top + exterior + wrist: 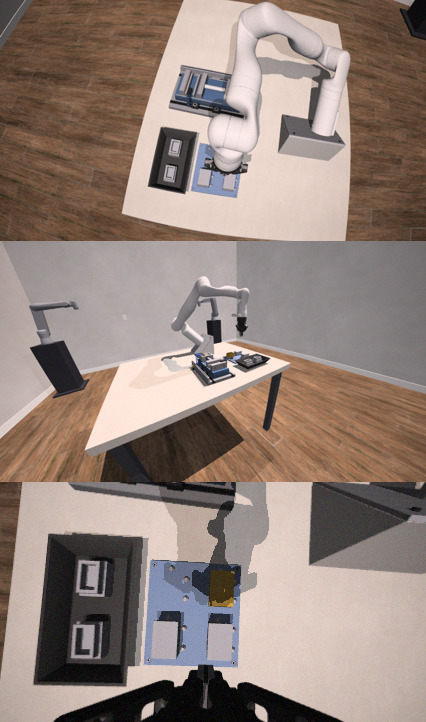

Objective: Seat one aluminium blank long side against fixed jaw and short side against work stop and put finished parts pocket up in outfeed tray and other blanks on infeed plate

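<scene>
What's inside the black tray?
Two finished parts lie inside the black tray, one behind the other, pockets up. The tray's sloped walls shade some of the floor, but nothing else shows in there.

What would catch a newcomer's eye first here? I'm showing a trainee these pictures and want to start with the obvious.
The big white arm arches over the blue vise, its shut, empty gripper hanging high above the blue infeed plate. On that plate a brass blank stands out beside two aluminium blanks. Left of the plate in the wrist view, the dark outfeed tray holds two finished parts, pockets up.
</scene>
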You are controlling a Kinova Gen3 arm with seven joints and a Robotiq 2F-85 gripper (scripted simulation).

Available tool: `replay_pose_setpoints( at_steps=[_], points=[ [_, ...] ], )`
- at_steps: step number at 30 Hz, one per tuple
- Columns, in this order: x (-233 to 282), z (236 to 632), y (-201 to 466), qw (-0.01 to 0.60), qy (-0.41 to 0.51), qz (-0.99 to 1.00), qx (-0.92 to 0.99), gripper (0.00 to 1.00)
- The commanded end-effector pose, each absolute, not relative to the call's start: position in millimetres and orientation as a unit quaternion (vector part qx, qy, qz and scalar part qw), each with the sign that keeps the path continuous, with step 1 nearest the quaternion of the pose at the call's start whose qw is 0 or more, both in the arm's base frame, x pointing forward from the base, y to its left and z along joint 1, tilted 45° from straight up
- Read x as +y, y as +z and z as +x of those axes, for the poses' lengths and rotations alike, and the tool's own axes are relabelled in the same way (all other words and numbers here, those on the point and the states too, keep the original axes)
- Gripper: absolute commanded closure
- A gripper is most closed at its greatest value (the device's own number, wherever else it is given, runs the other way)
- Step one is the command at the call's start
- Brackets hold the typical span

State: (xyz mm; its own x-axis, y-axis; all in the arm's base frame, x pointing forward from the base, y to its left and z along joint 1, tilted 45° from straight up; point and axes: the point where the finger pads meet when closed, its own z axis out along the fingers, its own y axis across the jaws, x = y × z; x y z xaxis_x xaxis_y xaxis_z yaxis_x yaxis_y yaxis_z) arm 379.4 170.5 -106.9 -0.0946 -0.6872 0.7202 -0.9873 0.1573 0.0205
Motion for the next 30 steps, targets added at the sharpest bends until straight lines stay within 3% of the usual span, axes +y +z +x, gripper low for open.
replay_pose_setpoints(
  at_steps=[1,11,12,30],
  points=[
    [175.0,363.6,-98.4,0.296,0.243,0.607,-0.697,1.00],
    [172.6,353.4,-96.0,0.297,0.243,0.606,-0.697,1.00],
    [172.6,353.4,-96.0,0.297,0.243,0.606,-0.697,0.33],
    [172.8,353.6,-96.0,0.297,0.243,0.606,-0.697,0.33]
  ],
)
